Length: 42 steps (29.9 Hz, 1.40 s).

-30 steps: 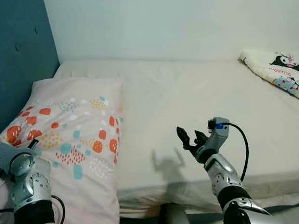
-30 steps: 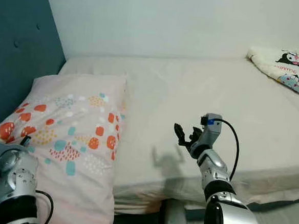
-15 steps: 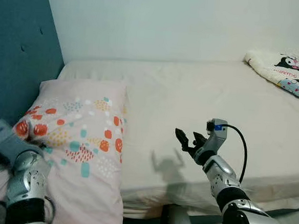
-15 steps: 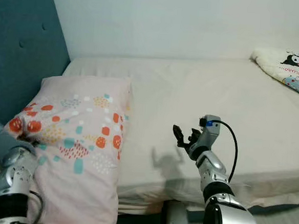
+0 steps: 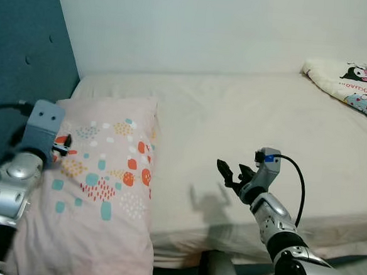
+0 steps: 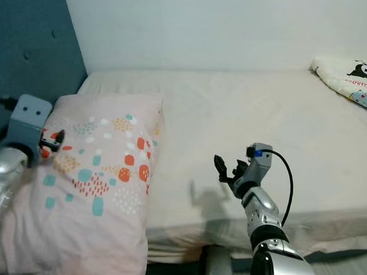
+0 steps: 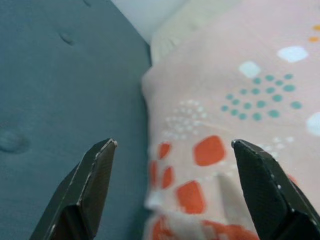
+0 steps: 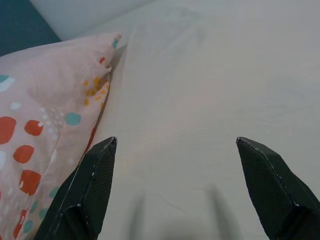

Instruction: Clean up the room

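- Nearest, the right gripper (image 5: 231,176) hovers above the front edge of the cream-sheeted bed (image 5: 248,117), its two black fingers spread wide and holding nothing.
- To the robot's left, the pale pink pillow with orange and teal spots (image 5: 99,175) hangs over the bed's front edge beside the teal padded headboard (image 5: 18,69).
- The left gripper (image 5: 61,145) sits at the pillow's headboard-side edge, fingers (image 7: 95,175) parted, gripping nothing.
- Judgement: to do this well, pinch a deep fold of fabric, then drag the pillow fully onto the mattress.
- Farthest, a white cartoon-print blanket (image 5: 354,83) lies bunched at the bed's far right.
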Motion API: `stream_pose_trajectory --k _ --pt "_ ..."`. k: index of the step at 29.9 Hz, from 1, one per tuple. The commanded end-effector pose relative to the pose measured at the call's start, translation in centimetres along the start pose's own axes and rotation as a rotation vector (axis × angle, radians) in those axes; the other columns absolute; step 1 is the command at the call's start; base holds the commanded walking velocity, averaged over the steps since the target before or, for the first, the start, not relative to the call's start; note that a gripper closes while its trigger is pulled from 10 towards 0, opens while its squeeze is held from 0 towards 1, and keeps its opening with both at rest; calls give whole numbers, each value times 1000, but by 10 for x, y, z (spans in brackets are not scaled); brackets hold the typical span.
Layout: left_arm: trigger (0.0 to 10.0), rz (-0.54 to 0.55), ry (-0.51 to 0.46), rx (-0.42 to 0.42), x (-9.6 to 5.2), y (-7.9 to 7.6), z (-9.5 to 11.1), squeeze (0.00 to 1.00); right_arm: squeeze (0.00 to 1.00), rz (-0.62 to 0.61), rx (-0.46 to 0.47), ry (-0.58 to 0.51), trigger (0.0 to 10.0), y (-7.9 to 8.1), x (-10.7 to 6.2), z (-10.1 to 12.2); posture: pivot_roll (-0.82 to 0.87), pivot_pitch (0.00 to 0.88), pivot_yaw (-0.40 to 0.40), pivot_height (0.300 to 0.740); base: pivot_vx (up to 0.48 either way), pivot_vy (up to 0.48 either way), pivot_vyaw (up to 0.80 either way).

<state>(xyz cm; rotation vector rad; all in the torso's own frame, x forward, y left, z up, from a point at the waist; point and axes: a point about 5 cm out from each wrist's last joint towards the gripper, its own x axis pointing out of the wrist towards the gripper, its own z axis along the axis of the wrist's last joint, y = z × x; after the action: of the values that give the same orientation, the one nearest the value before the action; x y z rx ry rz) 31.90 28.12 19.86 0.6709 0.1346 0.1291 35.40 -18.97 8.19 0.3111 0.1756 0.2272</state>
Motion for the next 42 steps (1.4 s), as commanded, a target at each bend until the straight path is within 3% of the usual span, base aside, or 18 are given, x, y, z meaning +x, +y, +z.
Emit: stream_pose_trajectory --k 1,2,3,5,6,7,8,9,10,12,17,21,26,31,34,36,39,42 --pt "10000 -89 -20 92 -2 0 12 1000 0 0 0 1 10000 0 -1 -2 -54 0 -7 525 0 0 0" --pt "10000 -163 -112 140 -5 3 30 1000 0 1 0 3 10000 1 -1 -2 -54 0 -7 525 0 0 0" --pt "10000 -163 -112 140 -5 3 30 1000 0 1 0 3 10000 1 -1 -2 -54 0 -7 525 0 0 0" --pt "10000 -303 -254 223 -15 4 55 1000 0 2 0 4 10000 1 -1 -2 -53 0 -11 525 0 0 0" --pt "10000 -466 -297 297 -27 -5 57 239 0 2 -1 6 10000 1 -1 -2 -53 0 -11 525 0 0 0" --pt "10000 -466 -297 297 -27 -5 57 239 0 2 -1 6 10000 1 -1 -2 -53 0 -11 525 0 0 0" --pt "10000 -647 -306 360 -43 -18 51 0 0 2 -2 6 10000 1 -1 -2 -54 0 -8 525 0 0 0" --pt "10000 -833 -299 390 -61 -32 44 0 0 0 0 4 10000 0 0 -1 -59 0 -7 525 0 0 0" --pt "10000 -833 -299 390 -61 -32 44 0 0 0 0 4 10000 0 0 -1 -59 0 -7 525 0 0 0" --pt "10000 -1033 -265 404 -81 -48 33 0 0 -1 2 2 10000 0 0 -1 -56 0 -10 525 0 0 0" --pt "10000 -1180 -166 416 -95 -55 17 0 0 1 -3 7 10000 0 0 -2 -56 0 -7 525 0 0 0" --pt "10000 -1395 24 436 -117 -66 -13 0 0 -6 -2 11 10000 -2 -2 -3 -57 0 6 525 0 0 0" --pt "10000 -1446 73 436 -122 -69 -20 0 0 -9 -2 12 10000 -3 -3 -3 -58 0 10 525 0 0 0" --pt "10000 -1552 214 397 -133 -87 -54 0 0 -17 -3 15 10000 -5 -4 -4 -63 0 9 525 0 0 0" --pt "10000 -1564 292 430 -132 -95 -74 0 0 -19 -4 17 10000 -6 -4 -4 -64 0 5 525 0 0 0" --pt "10000 -1564 292 430 -132 -95 -74 0 0 -19 -4 17 10000 -6 -4 -4 -64 0 5 525 0 0 0" --pt "10000 -1472 374 486 -116 -102 -94 0 0 -21 -4 15 10000 -7 -5 -3 -67 0 3 525 0 0 0" --pt "10000 -1405 369 520 -103 -108 -100 0 0 -23 -4 15 10000 -7 -5 -3 -67 0 1 525 0 0 0"
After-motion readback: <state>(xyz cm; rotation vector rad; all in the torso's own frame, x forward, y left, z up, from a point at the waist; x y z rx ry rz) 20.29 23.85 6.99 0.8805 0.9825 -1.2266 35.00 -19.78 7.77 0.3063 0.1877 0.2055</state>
